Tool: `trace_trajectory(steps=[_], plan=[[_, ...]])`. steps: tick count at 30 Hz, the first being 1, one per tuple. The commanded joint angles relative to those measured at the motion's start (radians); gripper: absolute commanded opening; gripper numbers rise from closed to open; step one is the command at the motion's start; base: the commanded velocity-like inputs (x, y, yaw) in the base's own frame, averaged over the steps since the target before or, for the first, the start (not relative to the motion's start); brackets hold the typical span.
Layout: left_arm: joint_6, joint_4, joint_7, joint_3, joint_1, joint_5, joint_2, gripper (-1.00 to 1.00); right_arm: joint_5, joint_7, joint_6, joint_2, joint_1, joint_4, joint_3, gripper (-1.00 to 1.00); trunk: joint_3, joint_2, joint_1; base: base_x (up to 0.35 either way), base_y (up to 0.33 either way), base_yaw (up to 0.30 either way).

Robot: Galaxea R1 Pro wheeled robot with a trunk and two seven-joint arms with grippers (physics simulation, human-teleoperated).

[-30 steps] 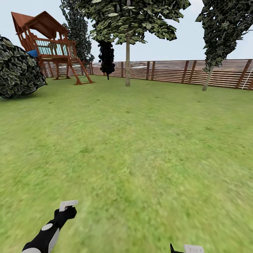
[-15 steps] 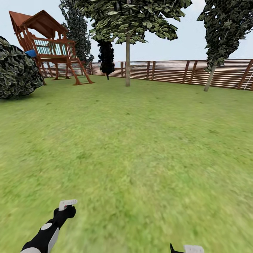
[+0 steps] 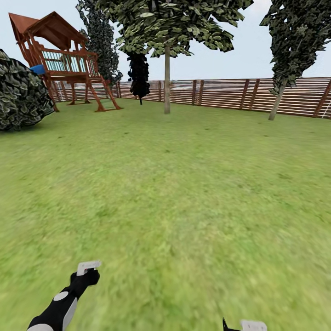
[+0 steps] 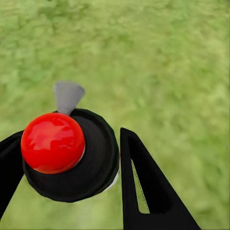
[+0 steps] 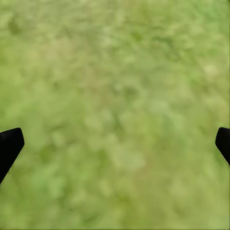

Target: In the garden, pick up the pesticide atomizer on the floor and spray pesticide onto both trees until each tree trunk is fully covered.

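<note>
Looking across the wide green grass lawn (image 3: 184, 184), I am seeing the robot out in the open with a brown slatted wooden fence (image 3: 220, 94) far ahead. There is a red-brown wooden play tower (image 3: 59, 55) and a big dark leafy bush (image 3: 20, 94) off to the left.

The left gripper (image 4: 72, 134) is squeezing in on a small dark round bottle with a shiny red ball on top and a little grey spout (image 4: 91, 167). Both black fingers are touching its sides. I am guessing this is the pesticide atomizer, though I am not seeing its green spot from here. In the head view the left gripper (image 3: 87, 271) is hanging low over the grass, and the bottle is too small to make out there.

The right gripper (image 5: 115, 143) is wide open — its two dark tips are sitting at the far edges of the right wrist view with nothing but blurry grass between them. It is peeking in at the bottom of the head view (image 3: 246, 325) too.

So the picking-up part is looking done. The spraying is all left to do. A leafy tree with a slim grey trunk (image 3: 167, 82) and a dark leaning tree by the fence (image 3: 277, 103) are standing well apart from the robot — I cannot tell if these are the trees to spray, and no trunk is looking wet.
</note>
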Motion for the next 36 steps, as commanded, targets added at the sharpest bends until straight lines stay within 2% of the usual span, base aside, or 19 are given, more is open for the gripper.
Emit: trace_trajectory(steps=[1,36], plan=[[0.0,0.0,0.0,0.0,0.0,0.0,0.0,-1.0,0.0,0.0,0.0,0.0,0.0,0.0,0.0,1.0,0.0,0.0,0.0,0.338,0.0,0.0],[0.002,-0.014,-0.001,-0.001,0.0,0.0,-0.001,-1.0,0.0,0.0,0.0,0.0,0.0,0.0,0.0,1.0,0.0,0.0,0.0,0.338,0.0,0.0]])
